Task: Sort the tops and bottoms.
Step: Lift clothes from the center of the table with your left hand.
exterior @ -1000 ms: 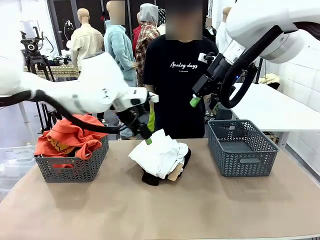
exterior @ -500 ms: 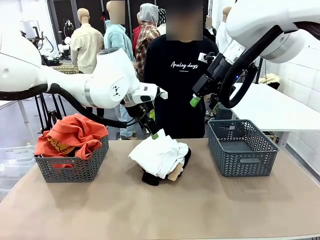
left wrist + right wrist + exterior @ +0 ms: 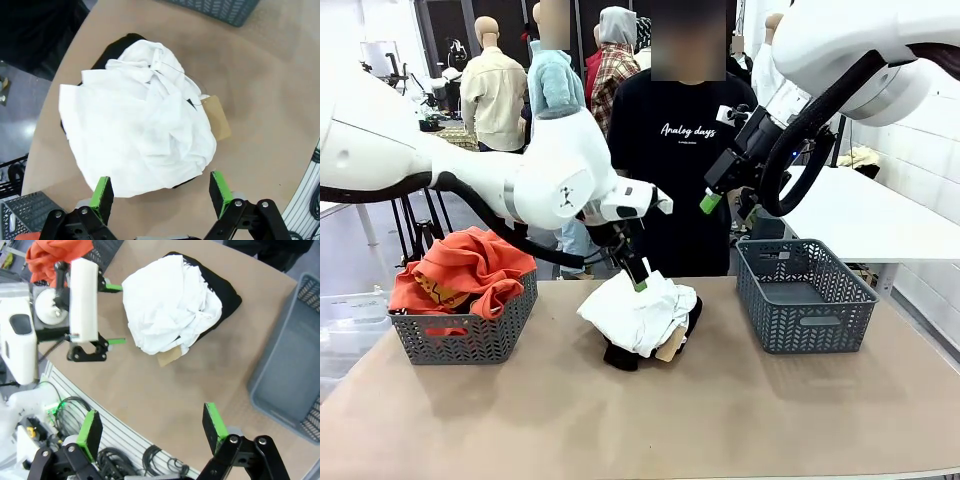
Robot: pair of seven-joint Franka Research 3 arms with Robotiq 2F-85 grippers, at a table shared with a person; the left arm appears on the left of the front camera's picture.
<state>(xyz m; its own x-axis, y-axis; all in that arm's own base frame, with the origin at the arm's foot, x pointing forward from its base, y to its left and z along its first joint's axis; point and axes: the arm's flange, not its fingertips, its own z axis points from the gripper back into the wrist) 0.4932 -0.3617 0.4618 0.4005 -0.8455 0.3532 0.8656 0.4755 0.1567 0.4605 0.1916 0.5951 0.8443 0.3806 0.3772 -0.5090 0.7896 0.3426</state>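
Mid-table, we've swung our left gripper [image 3: 160,182] over the white top [image 3: 140,135] — jaws wide, likely our next pick; right gripper [image 3: 150,427] spread too.

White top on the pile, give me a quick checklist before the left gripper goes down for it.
1. The left gripper open, above the white top: ok.
2. The white top lies over the black bottoms, nothing on it: ok.
3. A pinch would catch the top alone: cannot tell.
4. The right gripper open, raised clear of the pile: ok.
5. The left basket, holding the orange top, has room: cannot tell.
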